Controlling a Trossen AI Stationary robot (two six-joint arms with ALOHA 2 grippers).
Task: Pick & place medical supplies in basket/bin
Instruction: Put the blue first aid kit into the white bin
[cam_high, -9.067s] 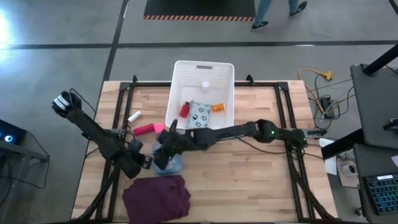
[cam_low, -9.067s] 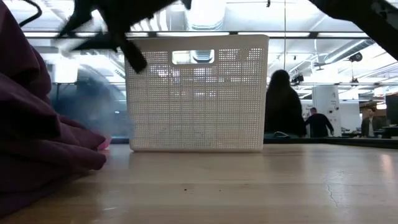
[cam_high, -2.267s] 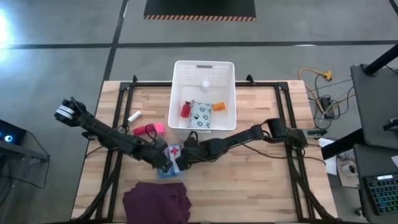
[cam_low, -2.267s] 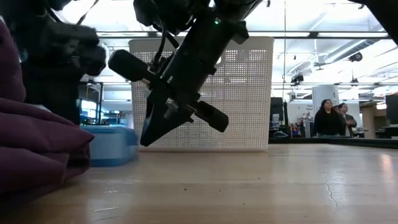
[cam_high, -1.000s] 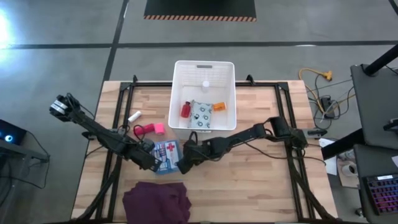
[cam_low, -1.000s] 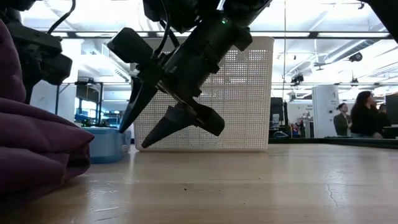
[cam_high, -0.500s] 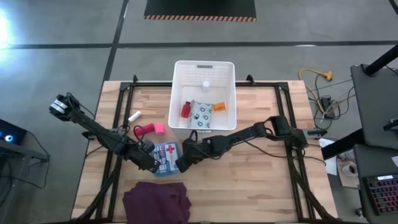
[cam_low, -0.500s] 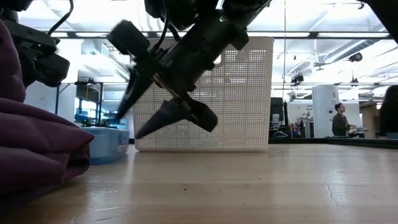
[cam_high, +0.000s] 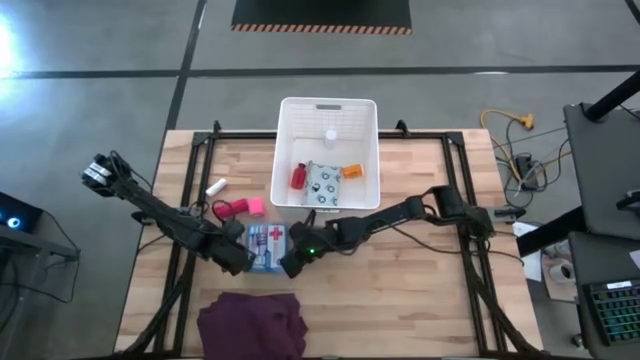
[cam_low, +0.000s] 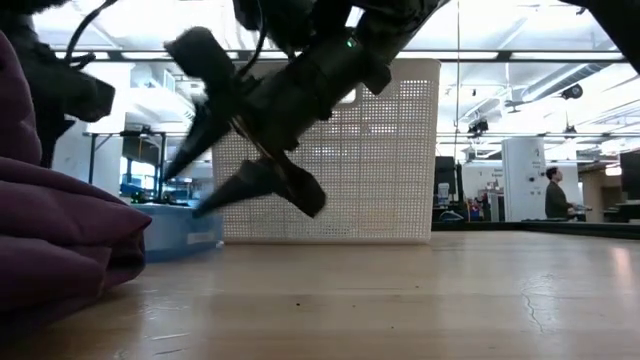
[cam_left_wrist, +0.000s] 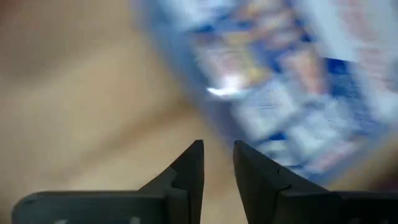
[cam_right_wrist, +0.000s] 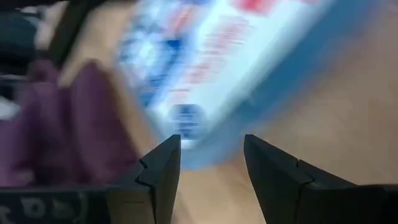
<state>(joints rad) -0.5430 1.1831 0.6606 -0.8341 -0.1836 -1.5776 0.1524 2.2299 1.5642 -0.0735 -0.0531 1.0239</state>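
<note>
wooden table (cam_high: 420, 290) holds white basket (cam_high: 328, 120); person (cam_low: 555, 193) stands beyond.

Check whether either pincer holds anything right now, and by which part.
Nothing is held. The left pincer and right pincer flank the blue first-aid pouch on the table, jaws apart and empty.

My left gripper (cam_high: 243, 262) low, jaws nearly closed, empty. My right gripper (cam_high: 287, 266) low opposite, jaws apart, empty.
</note>
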